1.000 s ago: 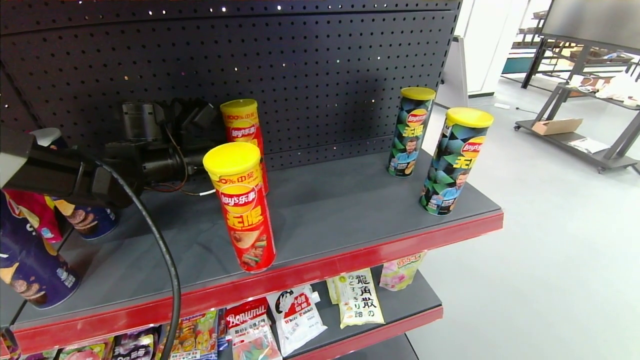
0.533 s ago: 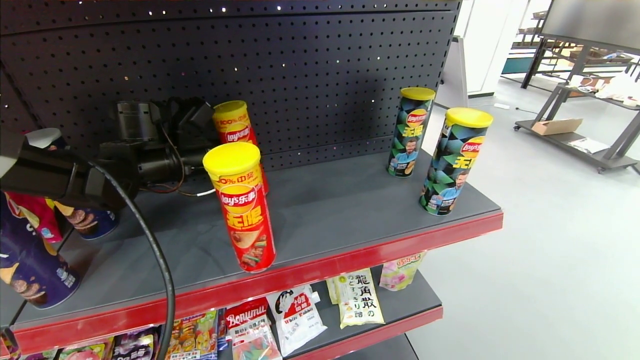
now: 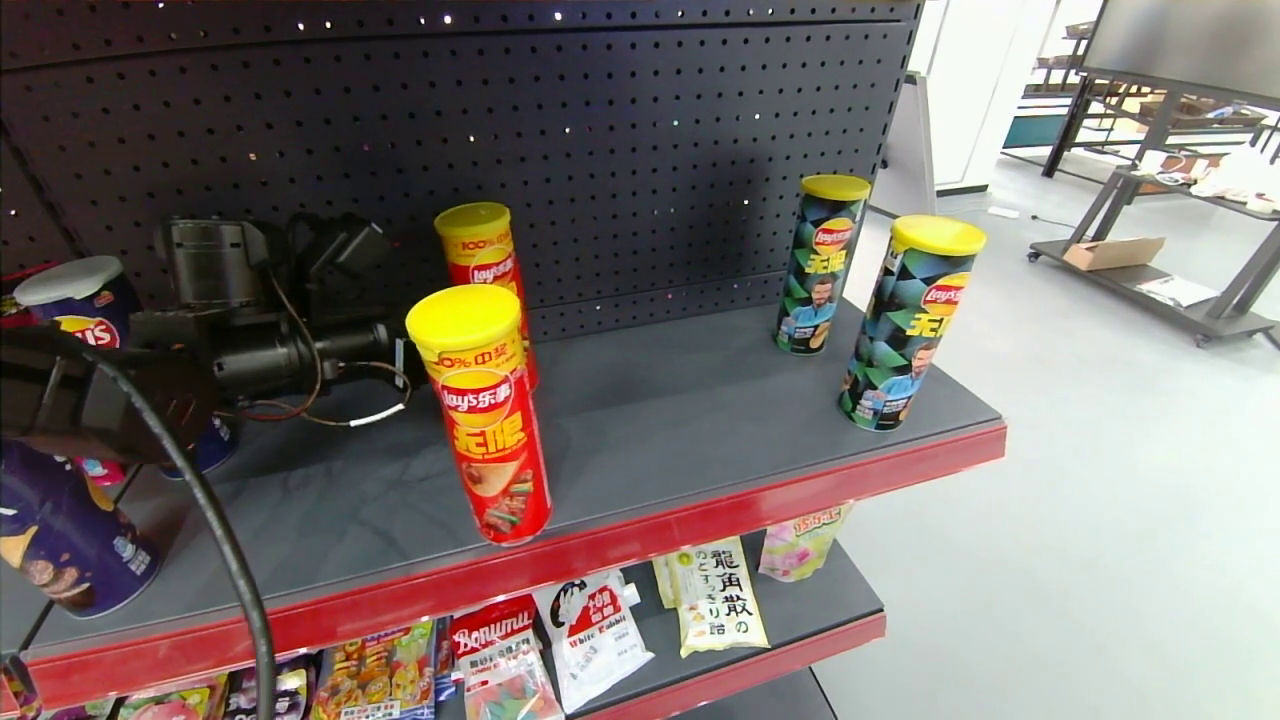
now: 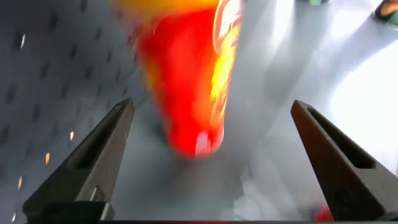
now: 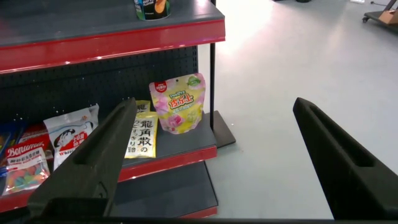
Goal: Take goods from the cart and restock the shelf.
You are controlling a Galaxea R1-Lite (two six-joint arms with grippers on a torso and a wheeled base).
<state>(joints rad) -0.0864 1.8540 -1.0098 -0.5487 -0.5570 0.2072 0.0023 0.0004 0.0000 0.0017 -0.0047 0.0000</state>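
Observation:
Two red chip cans stand on the grey shelf [image 3: 680, 400]: one at the front edge [image 3: 485, 410], one at the back by the pegboard [image 3: 478, 262]. My left gripper [image 3: 400, 358] is open just left of the rear can and clear of it. In the left wrist view that rear can [image 4: 189, 81] stands upright ahead of the open left gripper [image 4: 212, 107], beyond its fingertips. Two green chip cans [image 3: 822, 265] [image 3: 910, 320] stand at the shelf's right end. My right gripper [image 5: 214, 102] is open and holds nothing, down at the level of the lower shelf.
Blue and purple chip cans [image 3: 70, 300] [image 3: 55, 540] crowd the shelf's left end. The black pegboard [image 3: 650, 150] closes the back. Snack bags [image 3: 590, 630] [image 5: 177, 102] lie on the lower shelf. Grey floor and a wheeled rack [image 3: 1150, 250] are to the right.
My left gripper has let go of the rear red can and drawn back to the left. The can tilted briefly and now stands upright. A blue can's lid has come into sight at the left.

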